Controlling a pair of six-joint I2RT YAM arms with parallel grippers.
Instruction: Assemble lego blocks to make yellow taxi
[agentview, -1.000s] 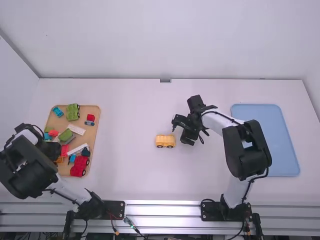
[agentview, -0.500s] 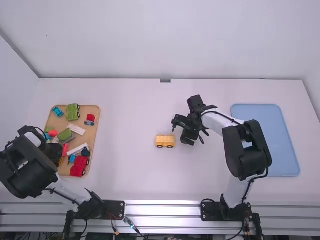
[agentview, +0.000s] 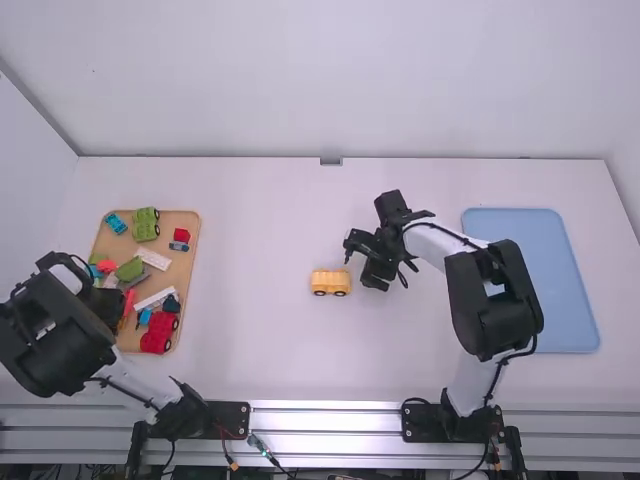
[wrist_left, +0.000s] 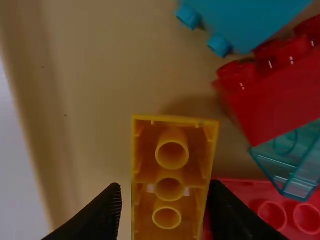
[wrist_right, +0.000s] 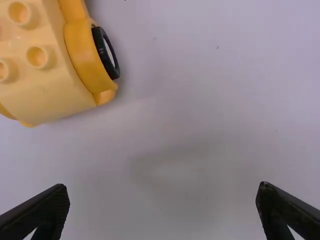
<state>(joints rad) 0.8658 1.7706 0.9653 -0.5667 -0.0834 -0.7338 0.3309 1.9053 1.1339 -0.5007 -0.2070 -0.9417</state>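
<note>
**Left tool straddles the yellow brick, long axis running between its fingers**

The left tool (wrist_left: 165, 186) reaches into the tan tray (agentview: 182, 275) at the left of the high frame, and its fingers stand apart with a hollow-bottomed yellow-orange brick (wrist_left: 170, 175) between them. A sliver of tray shows along one long side of the brick; the other finger sits right beside it, at least nearly touching — so I read no firm hold.

The brick's long axis runs through the gap, not across it, so a straight squeeze should meet the two long sides. That looks like the coming move: close, then lift. The risk is the red brick (wrist_left: 250, 192) crowding one finger, which could get nudged or pinched along.

The wheeled yellow taxi base (agentview: 330, 283) sits upright on the counter (agentview: 260, 230), near the middle of the high frame. The right tool (wrist_right: 162, 186), fingers wide and nothing between them, is much the nearer to it — just to its right in that frame — and well placed to steady it. Assembly looks early: base down, this brick unmounted.
</note>
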